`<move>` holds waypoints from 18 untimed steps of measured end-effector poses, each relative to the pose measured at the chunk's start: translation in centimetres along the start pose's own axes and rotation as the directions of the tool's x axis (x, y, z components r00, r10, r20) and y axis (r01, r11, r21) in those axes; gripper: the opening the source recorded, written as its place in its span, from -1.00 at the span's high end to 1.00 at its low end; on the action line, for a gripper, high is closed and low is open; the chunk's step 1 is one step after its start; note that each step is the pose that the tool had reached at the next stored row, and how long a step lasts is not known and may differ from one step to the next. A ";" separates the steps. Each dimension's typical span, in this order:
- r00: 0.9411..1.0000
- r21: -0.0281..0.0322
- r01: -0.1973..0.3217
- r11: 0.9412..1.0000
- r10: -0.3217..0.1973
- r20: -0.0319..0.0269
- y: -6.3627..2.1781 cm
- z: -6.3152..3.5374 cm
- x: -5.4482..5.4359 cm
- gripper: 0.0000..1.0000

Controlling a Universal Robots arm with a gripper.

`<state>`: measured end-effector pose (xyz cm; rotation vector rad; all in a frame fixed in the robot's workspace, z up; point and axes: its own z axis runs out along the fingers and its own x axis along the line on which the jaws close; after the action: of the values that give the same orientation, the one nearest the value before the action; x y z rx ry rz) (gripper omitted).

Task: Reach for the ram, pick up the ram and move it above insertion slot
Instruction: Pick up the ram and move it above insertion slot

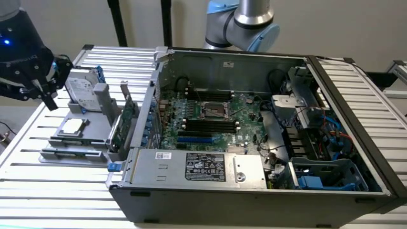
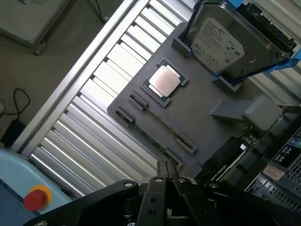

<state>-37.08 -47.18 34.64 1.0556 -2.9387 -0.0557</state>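
Mostly hidden, ram [image 2: 151, 140] edge-on in holder [image 2: 197, 110].

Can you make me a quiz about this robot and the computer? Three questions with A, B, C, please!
1. Where is the hand?
A) inside the computer case
B) outside the case, near the grey tray
C) resting on top of the case

2. What colour is the short slot beside the black insertion slot?
A) red
B) yellow
C) blue

3. Where is the ram?
A) lying in the tray
B) held in the hand
C) plugged into the insertion slot

Answers:
1 B: the hand hangs at the exterior view's left, beyond the case wall.
2 C: that strip is bright blue.
3 A: the thin stick rests between the tray's clips.
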 end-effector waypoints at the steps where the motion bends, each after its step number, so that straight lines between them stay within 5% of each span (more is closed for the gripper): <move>1: 1.000 0.000 0.018 1.000 -0.018 -0.001 0.00 0.02 0.0 0.79; 6: 0.994 -0.001 0.109 0.994 -0.109 -0.006 -0.01 0.15 0.0 0.79; 10: 0.984 -0.002 0.180 0.984 -0.180 -0.009 -0.01 0.26 0.0 0.79; 18: 0.947 -0.005 0.321 0.947 -0.321 -0.017 -0.03 0.47 0.0 0.79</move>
<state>-37.07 -47.18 34.16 1.5152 -2.7173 -0.0536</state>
